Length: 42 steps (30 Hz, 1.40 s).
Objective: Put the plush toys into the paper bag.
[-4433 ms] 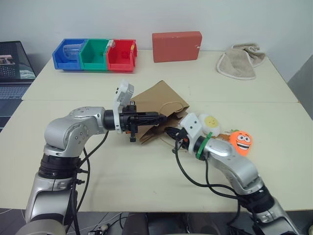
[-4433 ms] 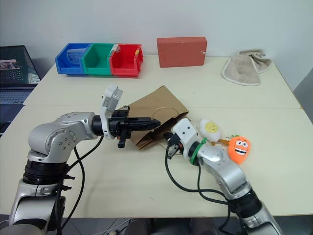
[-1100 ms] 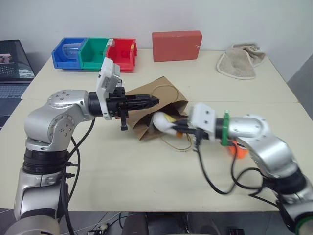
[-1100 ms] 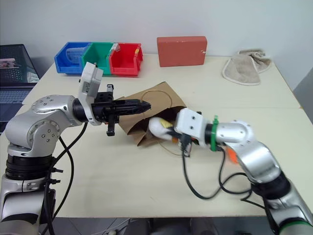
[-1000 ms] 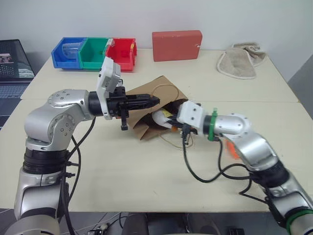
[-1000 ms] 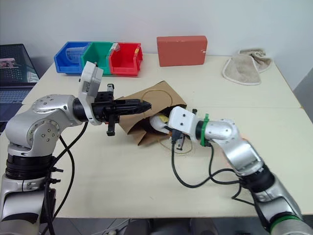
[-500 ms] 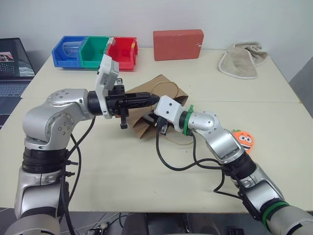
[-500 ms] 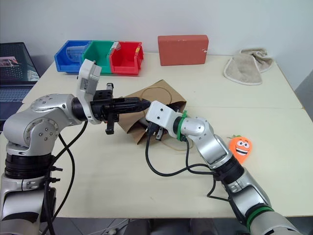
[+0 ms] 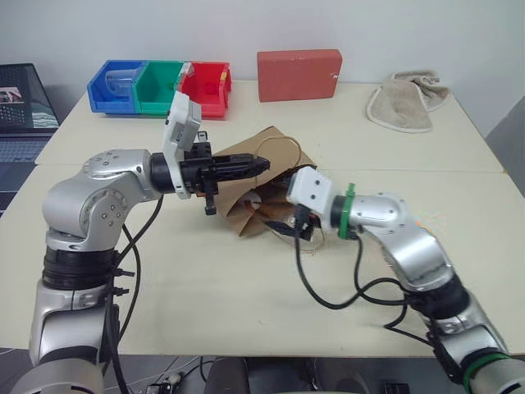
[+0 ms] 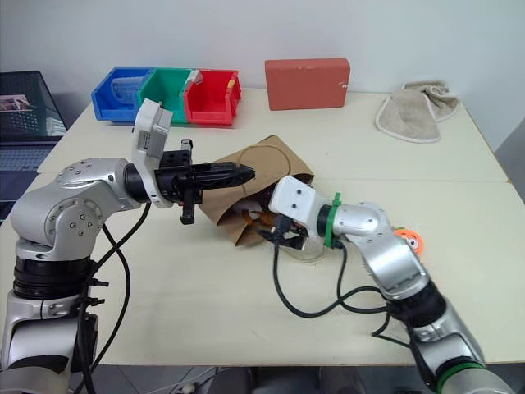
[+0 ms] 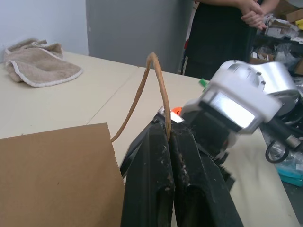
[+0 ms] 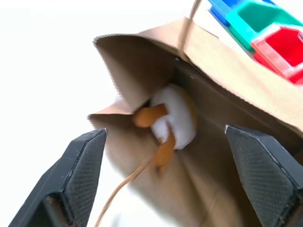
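Egg toy point(image 12: 176, 116) now inside paper bag point(image 9: 246, 160) — right claw point(image 12: 165, 175) released; left claw point(image 9: 261, 167) grasps handle point(image 11: 158, 87).

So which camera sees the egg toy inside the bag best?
The right wrist view: the white egg toy sits plainly inside the paper bag's open mouth, between the open right hand's fingers. In the eye views only a glimpse shows in the mouth.

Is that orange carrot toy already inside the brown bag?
No, the carrot toy lies on the table behind the right arm, outside the paper bag.
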{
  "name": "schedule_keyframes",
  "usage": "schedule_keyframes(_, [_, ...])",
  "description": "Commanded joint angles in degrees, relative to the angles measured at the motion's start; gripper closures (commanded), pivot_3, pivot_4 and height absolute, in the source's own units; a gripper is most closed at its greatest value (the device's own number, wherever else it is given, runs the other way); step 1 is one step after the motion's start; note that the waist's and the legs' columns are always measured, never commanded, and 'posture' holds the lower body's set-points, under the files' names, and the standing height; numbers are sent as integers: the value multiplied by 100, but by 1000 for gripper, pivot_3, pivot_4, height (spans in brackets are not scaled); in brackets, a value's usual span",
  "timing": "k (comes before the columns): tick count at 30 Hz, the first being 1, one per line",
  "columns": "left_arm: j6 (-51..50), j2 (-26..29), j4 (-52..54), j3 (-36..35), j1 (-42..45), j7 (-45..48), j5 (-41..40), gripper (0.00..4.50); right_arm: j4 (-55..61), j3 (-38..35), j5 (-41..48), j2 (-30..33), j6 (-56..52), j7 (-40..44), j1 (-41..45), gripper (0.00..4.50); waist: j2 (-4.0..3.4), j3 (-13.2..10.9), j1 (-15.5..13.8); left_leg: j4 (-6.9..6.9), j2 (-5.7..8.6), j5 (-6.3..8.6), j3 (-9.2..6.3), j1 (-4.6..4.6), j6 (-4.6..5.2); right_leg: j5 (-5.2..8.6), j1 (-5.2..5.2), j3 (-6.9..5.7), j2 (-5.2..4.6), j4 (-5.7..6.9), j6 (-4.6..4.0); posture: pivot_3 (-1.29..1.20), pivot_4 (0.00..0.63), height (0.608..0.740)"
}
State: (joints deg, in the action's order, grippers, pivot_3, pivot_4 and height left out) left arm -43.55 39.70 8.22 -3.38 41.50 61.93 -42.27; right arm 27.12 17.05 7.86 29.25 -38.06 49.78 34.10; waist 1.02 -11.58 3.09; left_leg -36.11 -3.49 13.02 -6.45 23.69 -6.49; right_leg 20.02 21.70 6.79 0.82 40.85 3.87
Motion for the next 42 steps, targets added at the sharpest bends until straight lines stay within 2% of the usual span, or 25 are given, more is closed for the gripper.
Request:
schedule_keyframes(1, [104,2,78,-52,47,1,20,4500,792,-486,629,490,-113,518,-222,335,0,0,-6,0,0,1,-1,1,1,0,0,-1,0,-1,0,0,150,740])
schedule_keyframes(6, [109,11,153,-57,-44,7,42,4500,1420,-1778,1190,1849,-491,950,-1273,335,0,-1,-15,1,1,2,0,0,3,0,-2,1,1,-3,0,0,150,740])
schedule_keyframes(9, [137,29,135,-50,-78,44,74,4500,1027,-2384,645,2804,7,1055,-2272,335,2,-1,-49,-3,4,2,2,3,4,0,-4,2,-2,-10,0,0,150,740])
schedule_keyframes(13, [174,35,122,-19,-88,72,109,4500,482,-2683,-1,3470,872,1006,-3233,335,4,-2,-56,-8,5,2,12,-4,5,0,-8,13,-2,-10,1,0,150,740])
schedule_keyframes(17, [188,58,137,-14,-103,88,125,4500,-31,-2805,-538,3666,1510,811,-3904,335,7,-4,-43,-7,4,2,15,-24,5,1,-28,16,-1,-11,2,0,150,740])
schedule_keyframes(22, [193,57,134,-20,-106,89,144,4500,-428,-2623,-798,3367,1843,345,-3779,335,8,-4,0,-10,4,2,22,-33,4,0,-35,24,-1,-9,2,0,150,740])
schedule_keyframes(25, [193,58,145,-34,-119,77,164,4500,-635,-2440,-949,3171,1922,118,-3540,948,7,-4,3,-10,4,2,23,-39,4,0,-41,25,-1,-8,2,0,150,740])
schedule_keyframes(35, [183,78,177,-75,-149,26,147,4500,-840,-2355,-996,3059,2070,67,-3314,4333,7,-4,-10,-9,4,2,20,-39,3,0,-41,23,-1,-8,1,0,150,740])
schedule_keyframes(36, [187,79,173,-75,-144,26,146,4500,-847,-2358,-958,3050,2096,89,-3279,4482,7,-4,-9,-9,4,2,20,-39,3,0,-41,23,-1,-8,1,0,150,740])
schedule_keyframes(38, [148,67,157,-119,-107,-4,93,4500,-727,-2387,-762,3010,2062,197,-3157,4482,7,-4,-9,-9,4,2,20,-39,3,0,-42,23,-1,-8,1,0,150,740])
schedule_keyframes(42, [34,68,55,-228,19,-35,-28,4500,140,-2446,329,2843,1399,679,-2804,4482,6,-4,12,-8,2,2,20,-40,3,0,-41,23,1,-4,1,0,150,740])
